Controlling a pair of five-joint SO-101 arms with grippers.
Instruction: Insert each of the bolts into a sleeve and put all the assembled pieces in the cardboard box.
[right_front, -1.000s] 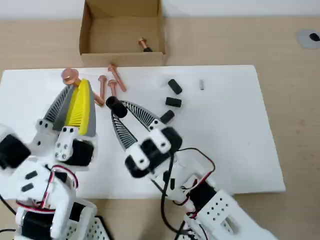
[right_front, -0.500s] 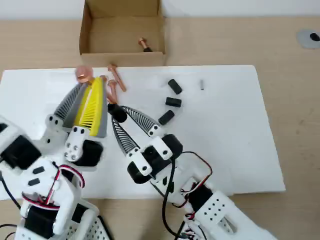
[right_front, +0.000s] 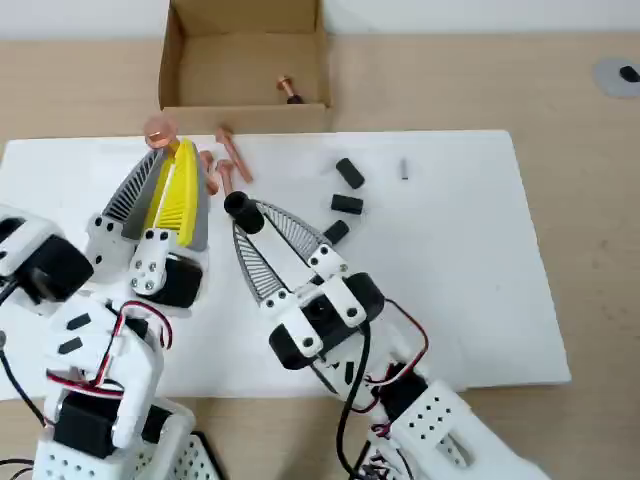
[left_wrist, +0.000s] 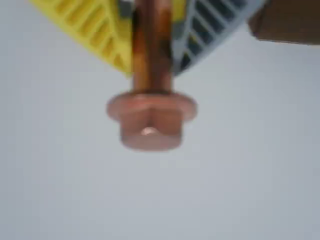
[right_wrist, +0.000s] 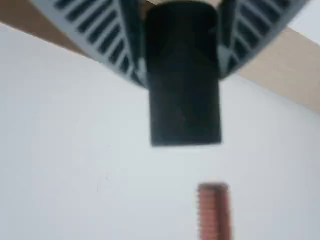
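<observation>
My left gripper (right_front: 166, 148), with one yellow and one grey finger, is shut on a copper bolt (right_front: 158, 133) (left_wrist: 150, 95) whose hex head sticks out past the fingertips, near the mat's far left edge. My right gripper (right_front: 240, 210) is shut on a black sleeve (right_front: 239, 206) (right_wrist: 184, 75) just right of it. Loose copper bolts (right_front: 225, 165) lie between the two grippers; the threaded end of one bolt (right_wrist: 214, 210) shows below the held sleeve. Three black sleeves (right_front: 346, 203) lie on the mat to the right. The cardboard box (right_front: 172, 60) at the back holds one assembled piece (right_front: 289, 90).
The white mat (right_front: 450, 280) covers the wooden table, with bare room on its right half. A small grey pin (right_front: 404, 170) lies near the sleeves. A dark round fitting (right_front: 626, 74) sits at the table's far right corner.
The left gripper swung right with its bolt, then back left and farther toward the box. The right gripper shifted slightly right, still holding the sleeve.
</observation>
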